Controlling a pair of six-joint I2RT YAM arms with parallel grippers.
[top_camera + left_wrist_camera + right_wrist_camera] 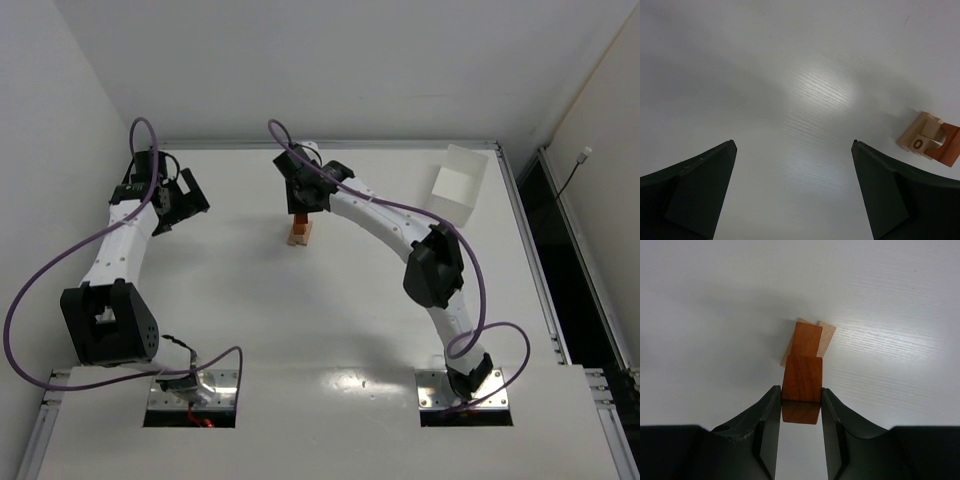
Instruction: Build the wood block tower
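My right gripper (801, 396) clamps a reddish-brown block (801, 377) at the wood block tower (299, 237); my left gripper (794, 146), at its nine o'clock, gapes empty.

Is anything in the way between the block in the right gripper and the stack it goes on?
Nothing visible. The right gripper holds the reddish block right over the stack; the left gripper stands open, well aside.

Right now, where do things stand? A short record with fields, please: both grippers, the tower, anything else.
left gripper: open, empty, left of the tower
right gripper: shut on a reddish-brown block, just over the tower
tower: pale pieces below, a reddish bar on top
block touching tower: cannot tell
white box: far right, apart from the tower
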